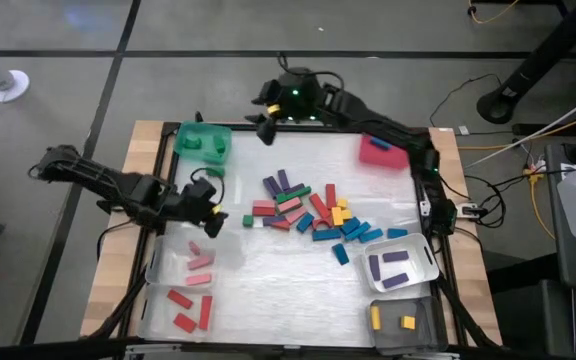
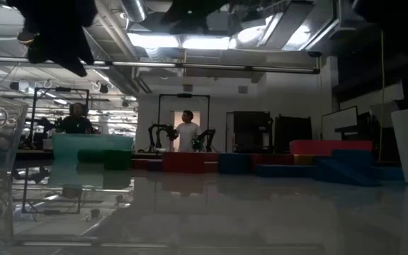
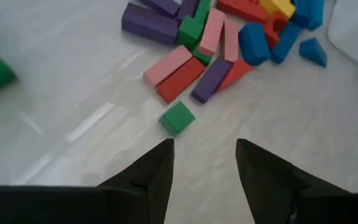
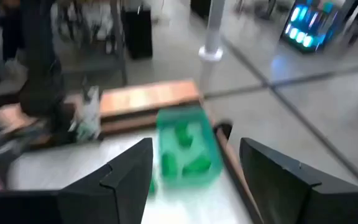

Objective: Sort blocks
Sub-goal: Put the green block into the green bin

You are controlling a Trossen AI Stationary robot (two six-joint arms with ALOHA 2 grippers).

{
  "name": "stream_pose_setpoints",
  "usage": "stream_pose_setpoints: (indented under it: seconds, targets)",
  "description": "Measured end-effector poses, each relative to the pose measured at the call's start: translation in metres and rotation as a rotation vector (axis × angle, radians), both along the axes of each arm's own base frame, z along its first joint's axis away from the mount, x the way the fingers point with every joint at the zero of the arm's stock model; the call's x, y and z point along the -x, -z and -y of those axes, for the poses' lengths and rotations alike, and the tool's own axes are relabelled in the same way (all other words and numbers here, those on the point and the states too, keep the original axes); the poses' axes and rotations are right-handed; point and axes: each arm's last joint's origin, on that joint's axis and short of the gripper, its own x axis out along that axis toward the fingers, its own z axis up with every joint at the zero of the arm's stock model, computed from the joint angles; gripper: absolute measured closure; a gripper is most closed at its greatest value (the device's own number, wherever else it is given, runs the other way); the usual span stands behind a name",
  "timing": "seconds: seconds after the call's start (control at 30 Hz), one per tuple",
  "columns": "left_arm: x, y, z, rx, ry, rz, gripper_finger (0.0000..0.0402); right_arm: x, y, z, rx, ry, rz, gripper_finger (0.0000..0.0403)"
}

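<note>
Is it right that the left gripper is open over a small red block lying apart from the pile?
Not quite. The left gripper is open, but the small block just ahead of its fingertips is green, not red. It does lie apart from the pile. The left wrist view shows this.

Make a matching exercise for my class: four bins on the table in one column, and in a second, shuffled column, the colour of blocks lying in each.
Bins:
1. green bin
2. grey bin
3. clear bin by the right arm
4. clear bin nearest the left gripper

Block colours:
A. purple
B. pink
C. green
D. yellow

Pairs: 1-C, 2-D, 3-A, 4-B
</note>
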Motion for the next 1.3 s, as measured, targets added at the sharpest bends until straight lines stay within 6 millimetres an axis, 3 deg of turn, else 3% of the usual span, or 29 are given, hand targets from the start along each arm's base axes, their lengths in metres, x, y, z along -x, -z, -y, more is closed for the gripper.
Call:
stream_pose_setpoints:
  seconds: [0.17, 0.37, 0.8, 1.0, 1.3]
  targets:
    - [-0.012, -0.002, -0.020, -0.052, 0.209, -0.019, 0.0240, 0.026, -0.020, -0.034, -0.053, -0.046, -0.092, 0.0165]
    - [-0.033, 0.003, -0.028, -0.294, 0.463, -0.048, 0.0240, 0.049, -0.032, -0.079, -0.077, -0.130, -0.206, 0.0165]
    - [-0.074, 0.066, -0.026, -0.307, 0.598, -0.366, 0.0240, 0.074, -0.028, -0.163, -0.126, -0.139, -0.427, 0.0165]
    - [-0.082, 0.088, -0.025, -0.341, 0.704, -0.473, 0.0240, 0.087, -0.020, -0.187, -0.151, -0.097, -0.558, 0.0165]
    - [-0.091, 0.097, -0.031, -0.359, 0.751, -0.472, 0.0240, 0.095, -0.016, -0.205, -0.152, -0.049, -0.603, 0.0165]
